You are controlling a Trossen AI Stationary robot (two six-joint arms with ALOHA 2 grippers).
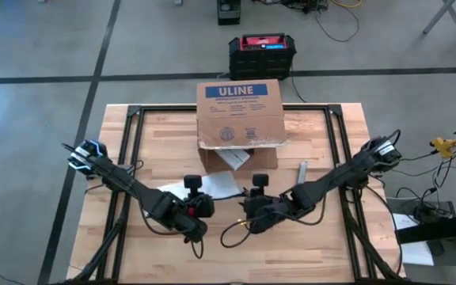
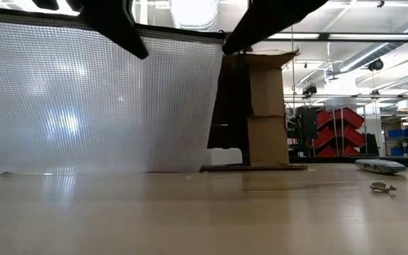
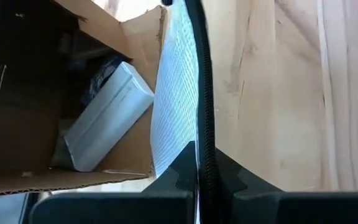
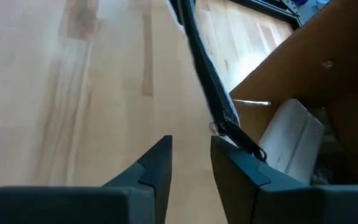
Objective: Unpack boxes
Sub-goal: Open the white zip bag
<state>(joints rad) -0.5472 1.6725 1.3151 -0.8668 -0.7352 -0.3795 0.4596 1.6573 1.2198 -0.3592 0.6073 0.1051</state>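
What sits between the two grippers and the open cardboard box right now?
In the high view, a clear plastic bag lies between the left gripper, the right gripper and the cardboard box.

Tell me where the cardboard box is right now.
In the high view the cardboard box stands at the table's far edge, near the middle, open toward both arms, with the black-and-red case on the floor just behind it.
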